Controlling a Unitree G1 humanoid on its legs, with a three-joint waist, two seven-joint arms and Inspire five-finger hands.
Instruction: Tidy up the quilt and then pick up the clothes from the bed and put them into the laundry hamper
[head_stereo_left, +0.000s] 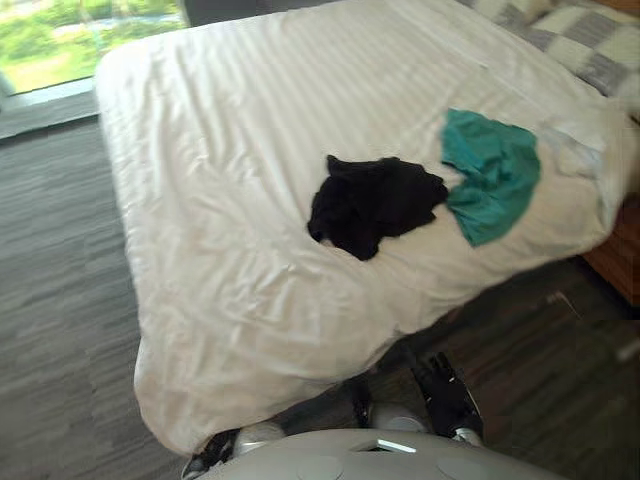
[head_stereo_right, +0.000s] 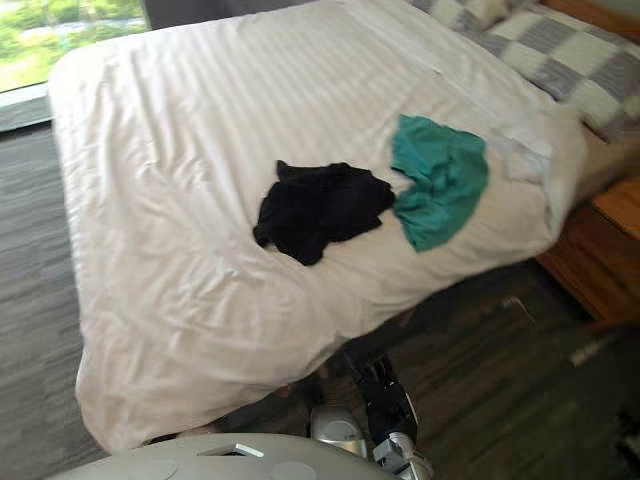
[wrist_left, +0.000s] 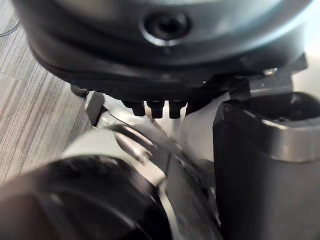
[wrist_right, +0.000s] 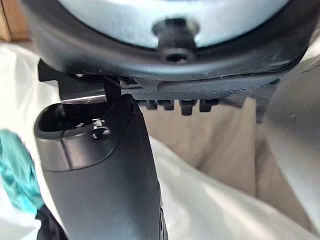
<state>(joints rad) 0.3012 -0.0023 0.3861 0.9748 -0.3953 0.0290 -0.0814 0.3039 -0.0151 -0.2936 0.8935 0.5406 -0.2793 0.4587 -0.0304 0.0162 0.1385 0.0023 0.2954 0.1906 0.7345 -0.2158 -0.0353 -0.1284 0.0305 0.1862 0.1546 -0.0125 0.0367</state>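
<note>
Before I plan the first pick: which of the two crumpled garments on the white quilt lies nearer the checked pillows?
The teal crumpled garment; the black crumpled garment beside it lies farther from the grey-and-white checked pillows.

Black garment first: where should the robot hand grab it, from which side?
Probably the bunched near lobe of the black garment, reached from the near edge of the quilt with the right robot hand: it is heaped in folds, lies closest, and clears the teal garment touching its right side.
</note>
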